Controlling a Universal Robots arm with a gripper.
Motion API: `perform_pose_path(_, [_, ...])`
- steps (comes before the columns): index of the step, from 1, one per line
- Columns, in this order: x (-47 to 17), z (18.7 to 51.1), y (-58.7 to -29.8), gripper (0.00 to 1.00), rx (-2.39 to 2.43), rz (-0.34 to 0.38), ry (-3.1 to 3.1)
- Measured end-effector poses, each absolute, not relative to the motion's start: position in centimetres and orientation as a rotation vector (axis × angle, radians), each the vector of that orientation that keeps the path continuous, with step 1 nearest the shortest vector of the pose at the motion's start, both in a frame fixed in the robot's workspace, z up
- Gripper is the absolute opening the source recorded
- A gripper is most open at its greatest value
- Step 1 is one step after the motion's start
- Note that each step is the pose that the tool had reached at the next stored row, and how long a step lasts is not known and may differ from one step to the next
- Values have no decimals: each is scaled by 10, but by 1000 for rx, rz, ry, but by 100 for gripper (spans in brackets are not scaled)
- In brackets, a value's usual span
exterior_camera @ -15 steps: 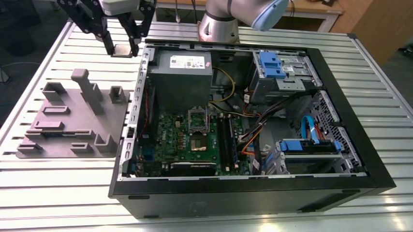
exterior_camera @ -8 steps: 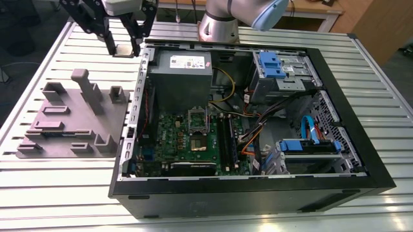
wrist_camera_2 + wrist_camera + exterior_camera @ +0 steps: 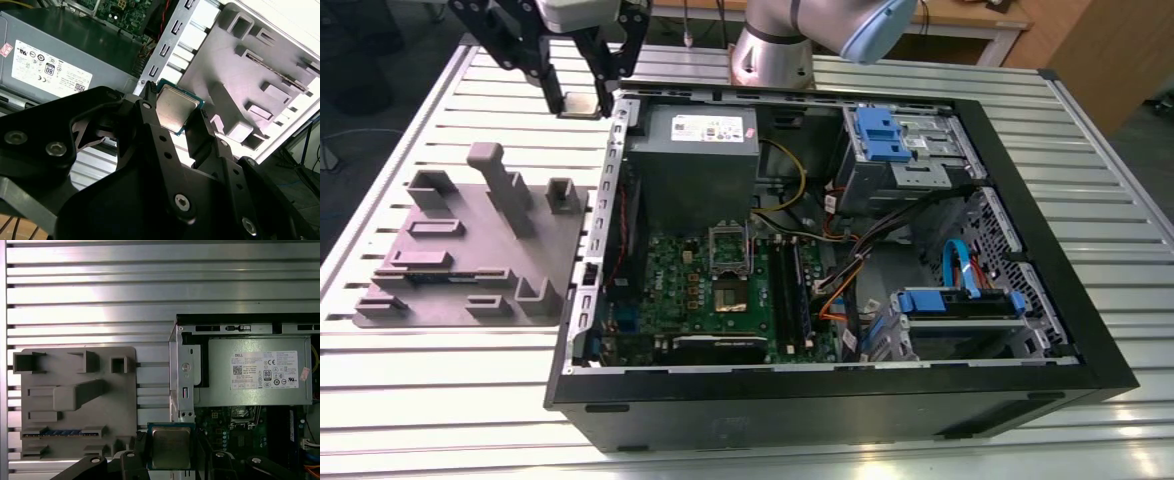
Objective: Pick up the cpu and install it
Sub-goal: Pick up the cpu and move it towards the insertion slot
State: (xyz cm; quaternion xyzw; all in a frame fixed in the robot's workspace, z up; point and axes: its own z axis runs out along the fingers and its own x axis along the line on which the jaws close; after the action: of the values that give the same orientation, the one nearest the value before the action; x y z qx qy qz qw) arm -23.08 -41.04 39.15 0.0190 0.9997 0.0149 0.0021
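well, in the exterior view my gripper [image 3: 580, 98] hangs at the far end of the slatted table [image 3: 427, 400], toward the exterior view's left, just outside the far left corner of the open computer case [image 3: 1067, 330]. its black fingers [image 3: 555, 85] are pinched on the cpu [image 3: 582, 105], which sits small and flat between their tips. nearer on the exterior view's left lies a grey moulded fixture [image 3: 467, 250] with slots and posts. inside the case, a grey metal box [image 3: 694, 160] with a white label sits at the far left, and nearer than it is the green board [image 3: 707, 300] with its square metal-framed socket [image 3: 727, 250]. the socket is well apart from the chip i hold.

in the second wrist view my gripper [image 3: 176, 122] grips the cpu [image 3: 175, 106] by two opposite edges, one finger on each side, and the silvery top with its thin green rim faces the camera. beyond it are the metal edge of the case, the labelled grey box [image 3: 55, 55] and the grey fixture [image 3: 250, 75] on the bright slats.

in the first wrist view the cpu [image 3: 171, 446] is clamped in my gripper [image 3: 171, 457], its metal top level and square to the camera. it lines up with the case's corner post, between the grey fixture [image 3: 75, 400] and the green board [image 3: 235, 432]. the grey box [image 3: 250, 372] lies past the board, and the table [image 3: 150, 290] stretches beyond.
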Motion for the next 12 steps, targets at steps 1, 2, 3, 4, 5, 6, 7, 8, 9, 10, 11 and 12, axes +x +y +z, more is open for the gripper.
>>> perform_pose_path(1, [-230, 392, -410, 47, 60, 47, 3137])
perform_pose_path(2, [-230, 392, -410, 47, 60, 47, 3137])
perform_pose_path(3, [-230, 392, -410, 47, 60, 47, 3137])
perform_pose_path(4, [-229, 392, -410, 47, 60, 47, 3137])
perform_pose_path(5, [-229, 392, -410, 47, 60, 47, 3137])
perform_pose_path(6, [-228, 392, -410, 47, 60, 47, 3137])
perform_pose_path(7, [-228, 392, -410, 47, 60, 47, 3137])
perform_pose_path(8, [-227, 392, -410, 47, 60, 47, 3137])
perform_pose_path(9, [-227, 392, -410, 47, 60, 47, 3137])
perform_pose_path(10, [-226, 392, -410, 47, 60, 47, 3137])
perform_pose_path(11, [-226, 392, -410, 47, 60, 47, 3137])
perform_pose_path(12, [-225, 392, -410, 47, 60, 47, 3137])
